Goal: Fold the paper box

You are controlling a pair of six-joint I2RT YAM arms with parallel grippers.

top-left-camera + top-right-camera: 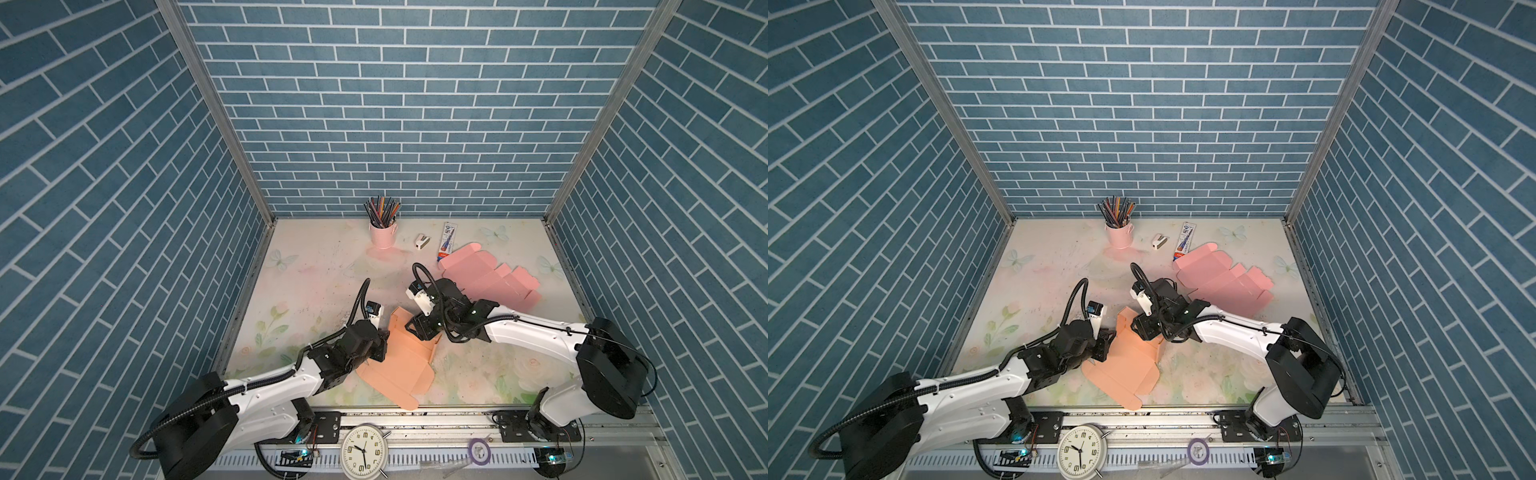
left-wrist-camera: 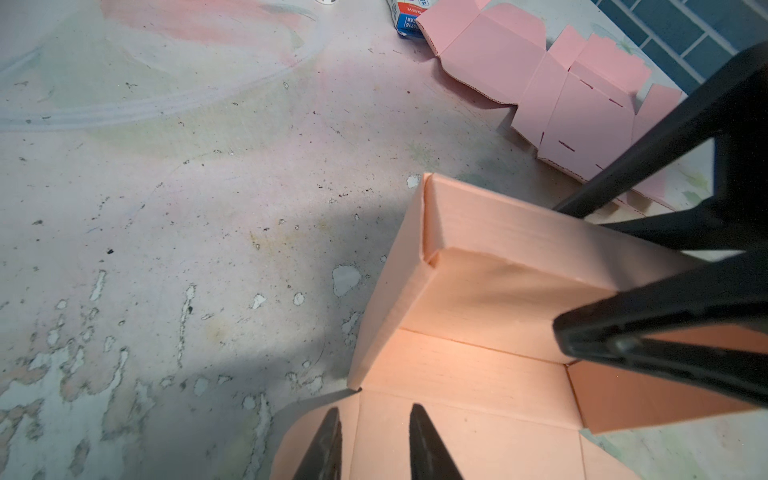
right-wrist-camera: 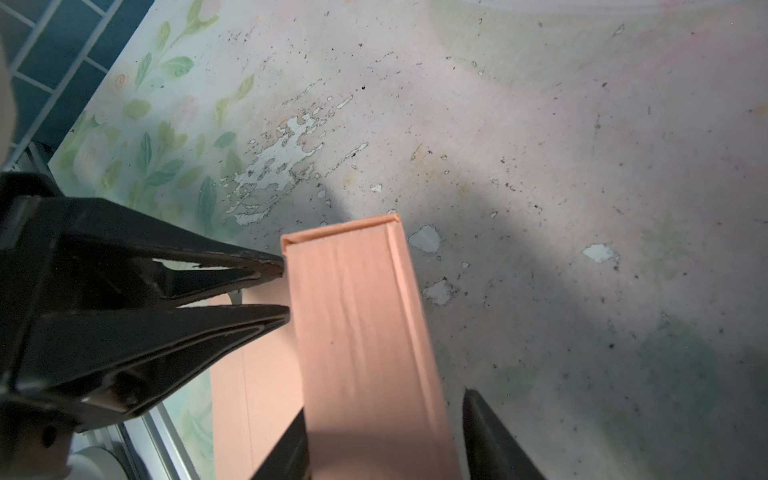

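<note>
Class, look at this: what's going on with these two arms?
Two robot arms are folding an orange paper box. The right gripper straddles a raised side wall with its jaws; whether they pinch it is unclear. The left gripper is open over a flat panel beside it. A pink blank lies unfolded farther back.

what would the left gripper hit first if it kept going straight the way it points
Probably the orange box: the left gripper points across its flat panel toward a raised wall. Panel or wall first, depth unclear.

Hour numerals on the clock (image 1: 364,451) face
</note>
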